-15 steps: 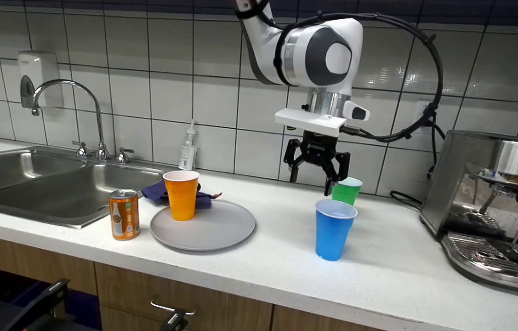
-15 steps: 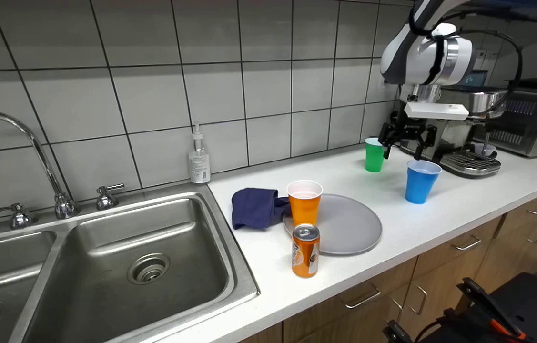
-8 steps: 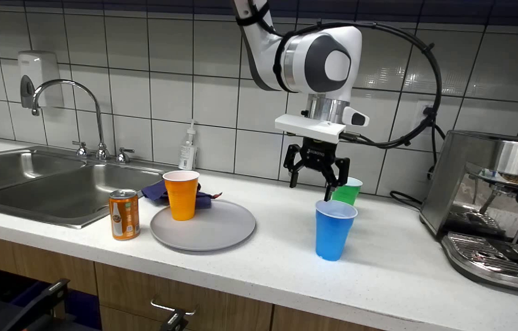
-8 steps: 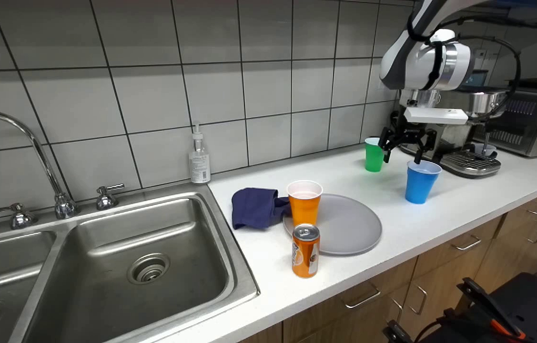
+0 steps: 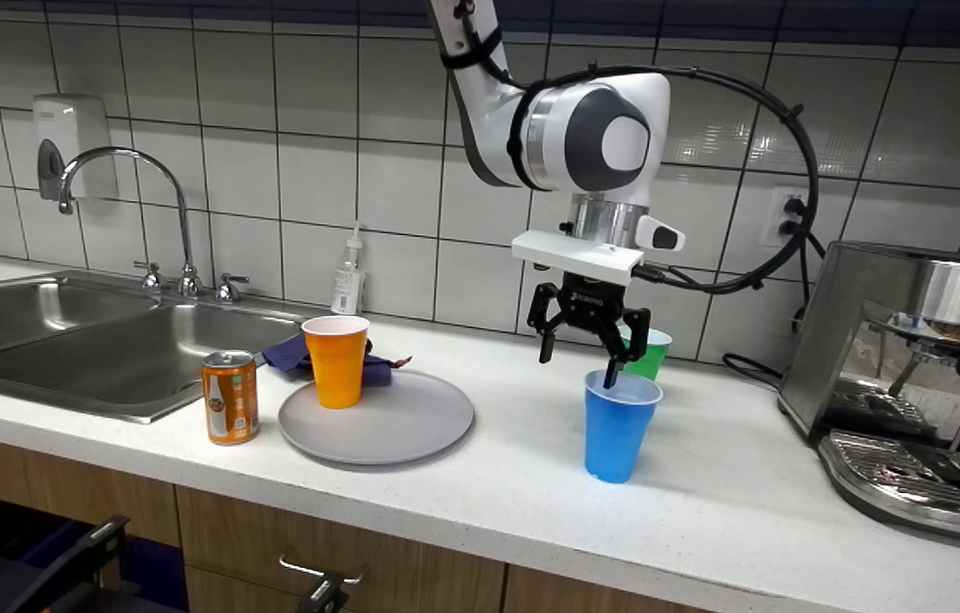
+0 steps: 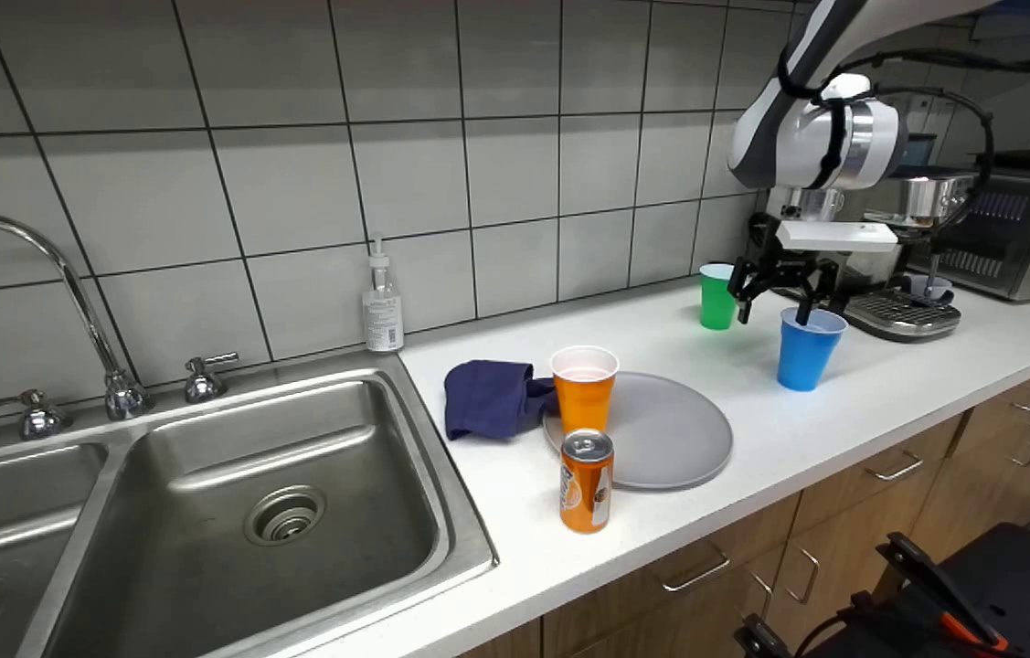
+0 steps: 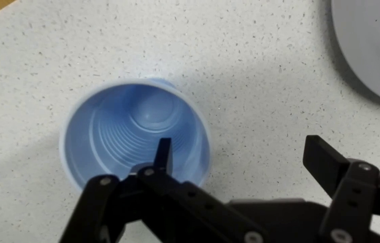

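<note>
The wrist view has the blue cup (image 7: 125,128) mouth-up on the counter (image 7: 260,84), with the gripper (image 7: 238,139) spread wide and holding nothing: one finger is over the cup's mouth, the other outside the rim, above the counter. Whether the first touches the cup or dips inside, I cannot tell. A stretch of counter runs between the cup and the grey plate (image 7: 375,44), giving the outer finger room; the counter's front edge passes near the cup, while in both exterior views the green cup (image 6: 717,297) stands behind it, near the wall (image 5: 480,281), and the coffee machine (image 5: 837,323) well to the side. There are three cups in all, the third an orange cup (image 5: 339,366) on the plate, toward its rim. I count one plate, one can (image 5: 231,398) standing just beside it, one dark blue cloth (image 6: 487,399) bunched by the plate, and one pump bottle (image 6: 383,320) at the wall. The sink (image 6: 167,512) has two basins, one tap (image 6: 123,397) and two tap handles (image 5: 227,292). The counter is white with dark flecks, set over wooden drawers (image 5: 241,528); the wall is pale tile with dark joints. One wall dispenser (image 5: 75,140) hangs behind the sink, and a boxy metal appliance (image 6: 1008,238) stands beyond the coffee machine.
</note>
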Action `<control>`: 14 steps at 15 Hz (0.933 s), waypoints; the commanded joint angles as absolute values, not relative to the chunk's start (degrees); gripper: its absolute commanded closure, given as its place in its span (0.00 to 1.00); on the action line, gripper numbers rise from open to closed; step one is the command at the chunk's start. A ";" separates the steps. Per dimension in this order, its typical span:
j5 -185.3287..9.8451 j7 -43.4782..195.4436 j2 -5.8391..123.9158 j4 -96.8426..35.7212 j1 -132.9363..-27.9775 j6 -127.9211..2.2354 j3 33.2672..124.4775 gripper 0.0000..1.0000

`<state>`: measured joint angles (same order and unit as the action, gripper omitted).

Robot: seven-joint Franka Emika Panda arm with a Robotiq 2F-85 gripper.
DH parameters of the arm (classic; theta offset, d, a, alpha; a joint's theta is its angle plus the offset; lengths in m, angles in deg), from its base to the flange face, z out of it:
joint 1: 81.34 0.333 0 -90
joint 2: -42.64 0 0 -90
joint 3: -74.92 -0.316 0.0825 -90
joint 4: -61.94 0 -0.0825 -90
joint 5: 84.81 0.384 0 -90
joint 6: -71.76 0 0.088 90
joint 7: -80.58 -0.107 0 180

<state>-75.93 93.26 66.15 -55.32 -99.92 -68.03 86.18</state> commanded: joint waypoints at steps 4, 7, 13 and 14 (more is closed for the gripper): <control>-76.79 96.72 66.06 -55.44 -101.53 -68.72 85.64 0.39; -76.87 97.12 66.09 -55.35 -101.85 -68.59 85.79 0.65; -77.01 97.35 66.19 -55.23 -102.49 -68.63 85.93 1.00; -77.11 97.43 66.11 -55.28 -102.54 -68.67 85.95 1.00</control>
<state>-76.15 95.95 66.46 -55.29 -101.62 -68.14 86.22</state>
